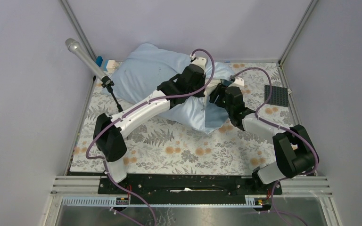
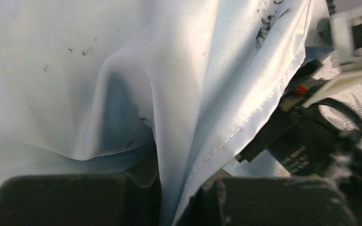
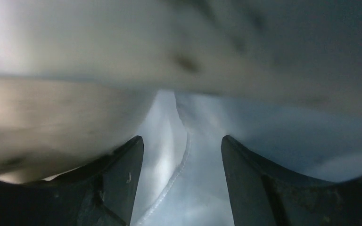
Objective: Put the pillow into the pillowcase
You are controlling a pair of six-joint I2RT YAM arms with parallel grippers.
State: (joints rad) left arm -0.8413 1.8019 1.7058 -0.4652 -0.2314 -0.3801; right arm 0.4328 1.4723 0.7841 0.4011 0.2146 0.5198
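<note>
Both my arms reach forward — left gripper (image 2: 176, 200) clamped on the light-blue fabric pillowcase (image 2: 52, 70), right gripper (image 3: 182, 181) spread (plump cream pillow (image 3: 52, 115) above its fingers (image 3: 122, 183)).

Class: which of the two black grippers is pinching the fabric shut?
The left gripper, clamped on the thin light-blue fabric pillowcase; the right gripper has its jaws apart.

Pillowcase (image 2: 193, 70): thin light-blue cloth, smooth, faintly shiny, stitched hem, dark specks. My jaws: matt black plastic. Counter cloth (image 1: 179, 146): matt floral print. Microphone (image 1: 81, 55) at ten o'clock: satin grey metal.
</note>
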